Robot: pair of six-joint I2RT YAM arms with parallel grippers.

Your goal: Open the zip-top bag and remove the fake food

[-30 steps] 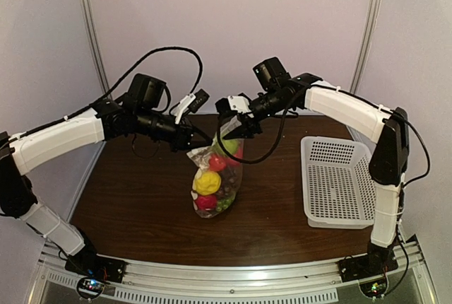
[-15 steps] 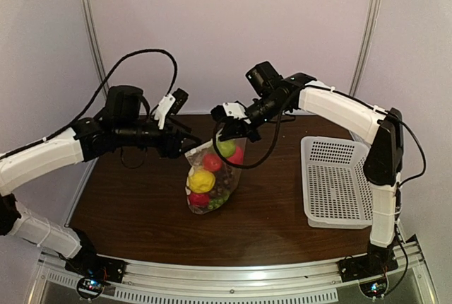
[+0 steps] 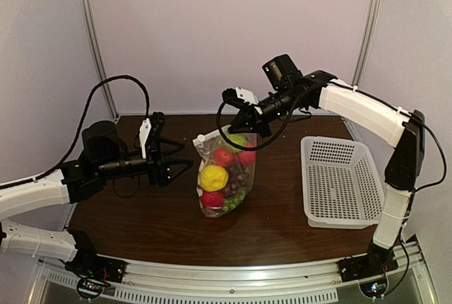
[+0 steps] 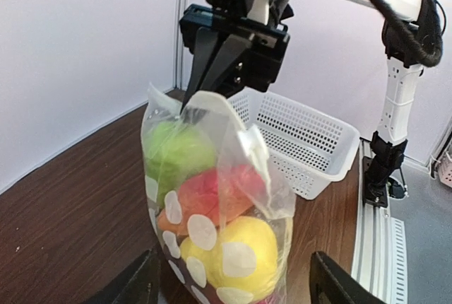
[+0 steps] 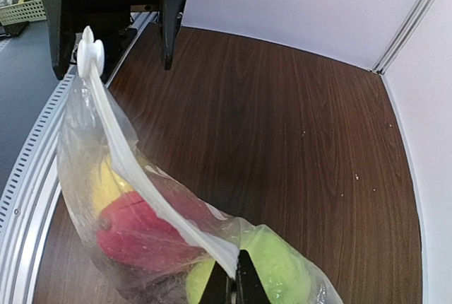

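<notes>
The zip-top bag [image 3: 224, 174] hangs upright over the table, with white dots [image 4: 201, 232] on the side facing my left wrist. Inside it the fake food shows: a yellow lemon [image 3: 212, 177], a green fruit [image 3: 236, 141], red fruits [image 5: 138, 237] and dark grapes at the bottom. My right gripper [image 3: 248, 127] is shut on the bag's white zip strip [image 5: 134, 170] at its right top corner. A white slider [image 5: 90, 52] sits at the strip's far end. My left gripper [image 3: 185, 155] is open just left of the bag, not touching.
A white perforated basket [image 3: 337, 180] stands at the right of the brown table [image 3: 141, 212]. Pale walls close the back and sides. The metal rail runs along the near edge.
My left gripper opened, let go of the bag and drew back left. My right gripper shut on the bag's top edge and now carries it alone.
</notes>
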